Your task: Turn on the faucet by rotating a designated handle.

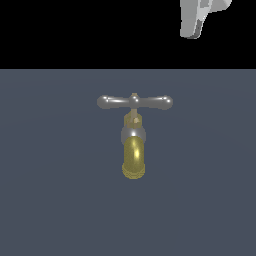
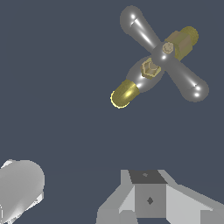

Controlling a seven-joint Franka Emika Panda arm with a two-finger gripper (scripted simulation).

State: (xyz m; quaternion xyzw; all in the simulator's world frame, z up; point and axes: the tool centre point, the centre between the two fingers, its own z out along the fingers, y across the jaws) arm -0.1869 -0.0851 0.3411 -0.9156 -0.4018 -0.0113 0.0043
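The faucet (image 1: 133, 150) stands alone near the middle of the grey floor (image 1: 50, 200), and it is the only obstacle on that surface. Its handle (image 1: 135, 102) spans crosswise on top, with bare floor off both bulbous ends and in front of the spout. The gripper (image 1: 192, 25) hangs well apart, beyond the floor's far edge toward the exterior view's right, with open space between it and the handle.

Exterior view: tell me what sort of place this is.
Most likely a bare simulated test scene, not a real kitchen or bathroom. A lone faucet with a silver handle sits on a flat, featureless grey floor against a black backdrop, and part of a robot gripper shows at the top.
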